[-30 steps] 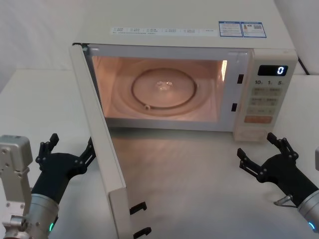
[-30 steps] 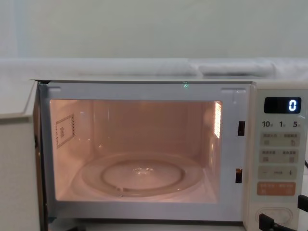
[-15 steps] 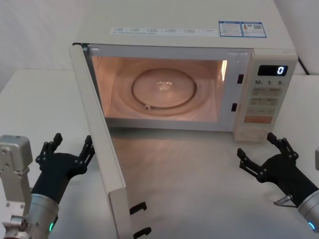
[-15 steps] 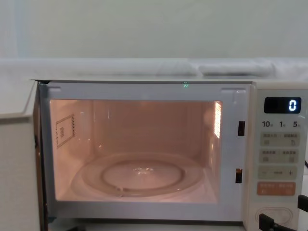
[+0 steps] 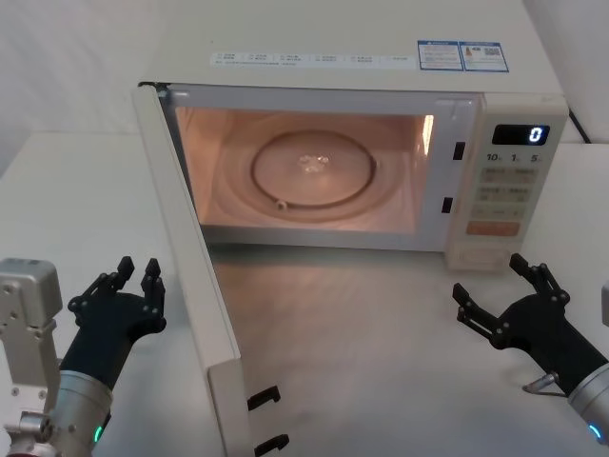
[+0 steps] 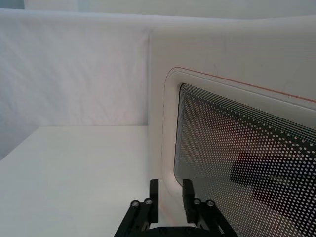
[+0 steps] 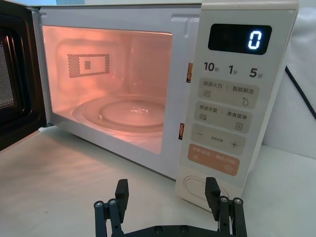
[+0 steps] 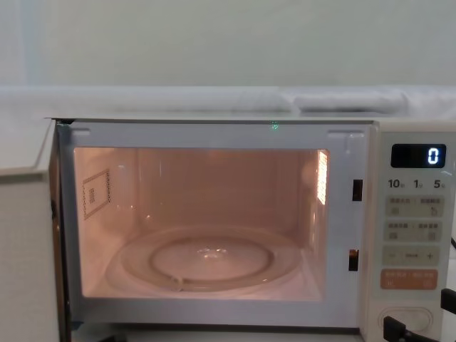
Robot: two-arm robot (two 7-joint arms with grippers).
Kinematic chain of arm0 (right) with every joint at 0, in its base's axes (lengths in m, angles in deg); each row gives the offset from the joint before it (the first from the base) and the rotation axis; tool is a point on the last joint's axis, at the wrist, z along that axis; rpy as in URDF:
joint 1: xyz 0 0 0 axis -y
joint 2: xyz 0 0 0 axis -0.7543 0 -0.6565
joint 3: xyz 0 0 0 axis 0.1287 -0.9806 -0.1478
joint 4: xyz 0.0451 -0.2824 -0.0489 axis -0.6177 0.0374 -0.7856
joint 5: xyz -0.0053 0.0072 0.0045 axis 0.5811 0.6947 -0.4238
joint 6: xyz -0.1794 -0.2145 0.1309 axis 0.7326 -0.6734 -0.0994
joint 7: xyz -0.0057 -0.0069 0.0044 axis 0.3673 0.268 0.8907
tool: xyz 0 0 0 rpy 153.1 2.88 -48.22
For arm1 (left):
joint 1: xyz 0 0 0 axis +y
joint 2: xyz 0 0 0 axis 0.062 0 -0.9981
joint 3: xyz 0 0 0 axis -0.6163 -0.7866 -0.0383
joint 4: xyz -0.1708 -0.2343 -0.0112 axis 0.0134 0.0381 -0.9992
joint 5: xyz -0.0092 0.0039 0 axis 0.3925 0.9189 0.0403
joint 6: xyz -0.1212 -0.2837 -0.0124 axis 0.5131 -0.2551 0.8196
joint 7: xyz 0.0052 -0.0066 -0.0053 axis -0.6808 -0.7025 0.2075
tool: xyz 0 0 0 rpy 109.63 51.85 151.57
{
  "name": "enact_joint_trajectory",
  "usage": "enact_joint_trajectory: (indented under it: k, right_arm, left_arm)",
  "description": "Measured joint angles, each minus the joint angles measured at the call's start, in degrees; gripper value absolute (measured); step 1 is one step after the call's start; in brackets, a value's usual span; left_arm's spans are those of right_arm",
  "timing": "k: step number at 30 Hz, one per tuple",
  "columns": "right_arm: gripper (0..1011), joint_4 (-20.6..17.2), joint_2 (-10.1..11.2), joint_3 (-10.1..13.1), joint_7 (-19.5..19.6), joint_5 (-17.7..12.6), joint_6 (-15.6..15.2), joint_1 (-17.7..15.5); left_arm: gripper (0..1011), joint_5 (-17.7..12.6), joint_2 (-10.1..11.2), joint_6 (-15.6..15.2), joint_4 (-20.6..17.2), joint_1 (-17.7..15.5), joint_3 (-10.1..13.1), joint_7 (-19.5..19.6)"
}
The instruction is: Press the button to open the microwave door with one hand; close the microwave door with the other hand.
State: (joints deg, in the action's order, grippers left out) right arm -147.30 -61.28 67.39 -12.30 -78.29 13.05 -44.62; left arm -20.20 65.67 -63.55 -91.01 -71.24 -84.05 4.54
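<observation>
In the head view's lower left, the left gripper point(image 5: 136, 276) hangs just beside the outer face of the microwave door point(image 5: 190, 276), its fingers nearly pressed together with a narrow gap. The door stands swung wide open, running from the upper left toward the bottom centre, and the lit cavity with its glass turntable point(image 5: 312, 169) fills the upper middle. At the right, the display reads 0, and the button point(image 7: 201, 187) sits at the control panel's bottom. In the lower right, the right gripper point(image 5: 500, 293) hovers with fingers spread wide, near the button but apart.
</observation>
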Motion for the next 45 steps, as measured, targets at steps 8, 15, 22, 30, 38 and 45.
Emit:
enact_joint_trajectory:
  k: [8, 15, 22, 30, 38, 45]
  right_arm:
    - [1002, 0.00, 0.00, 0.00, 0.00, 0.00, 0.00, 0.00]
    - [1002, 0.00, 0.00, 0.00, 0.00, 0.00, 0.00, 0.00]
    - [1002, 0.00, 0.00, 0.00, 0.00, 0.00, 0.00, 0.00]
    - [1002, 0.00, 0.00, 0.00, 0.00, 0.00, 0.00, 0.00]
    - [1002, 0.00, 0.00, 0.00, 0.00, 0.00, 0.00, 0.00]
    - [1002, 0.00, 0.00, 0.00, 0.00, 0.00, 0.00, 0.00]
  left_arm:
    - [79, 0.00, 0.00, 0.00, 0.00, 0.00, 0.00, 0.00]
    - [0, 0.00, 0.00, 0.00, 0.00, 0.00, 0.00, 0.00]
    - [0, 0.00, 0.00, 0.00, 0.00, 0.00, 0.00, 0.00]
    - [0, 0.00, 0.00, 0.00, 0.00, 0.00, 0.00, 0.00]
    - [0, 0.00, 0.00, 0.00, 0.00, 0.00, 0.00, 0.00]
    - [0, 0.00, 0.00, 0.00, 0.00, 0.00, 0.00, 0.00]
